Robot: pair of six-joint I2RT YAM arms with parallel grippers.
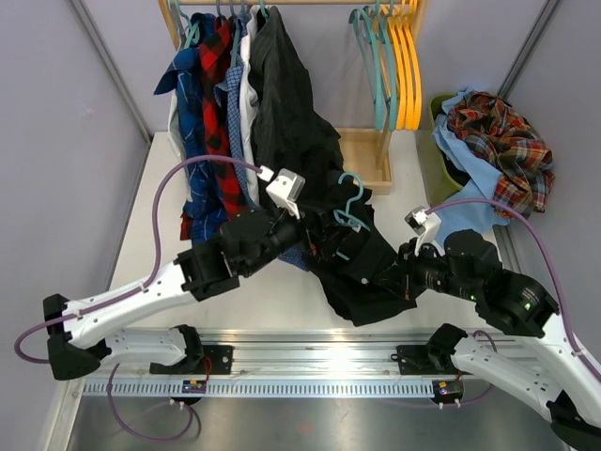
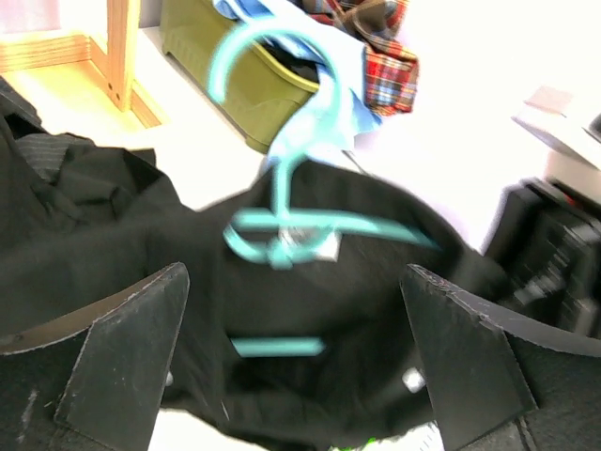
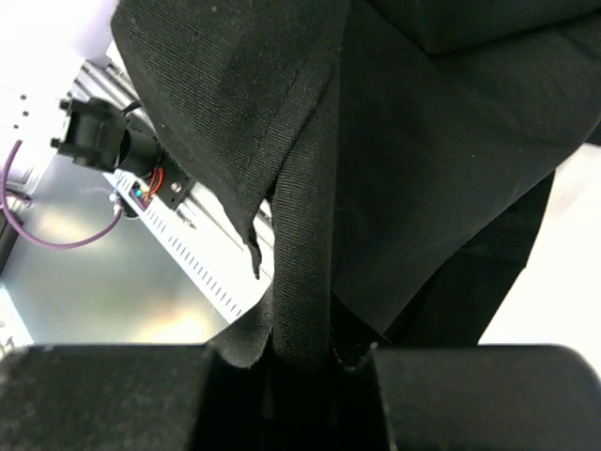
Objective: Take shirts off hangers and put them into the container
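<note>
The black shirt (image 1: pixel 293 122) is off the rail, held up between the arms. The container (image 2: pixel 235 94), with plaid and blue cloth in it, stands well to the shirt's right. At the shirt's right edge the right gripper (image 3: pixel 300 355) pinches a fold of it. The left gripper (image 2: pixel 300 376) — jaws spread wide — faces the teal hanger (image 2: pixel 319 223) lying on the shirt: straight ahead, bar running finger to finger, hook toward the container, so the left arm looks nearer.
</note>
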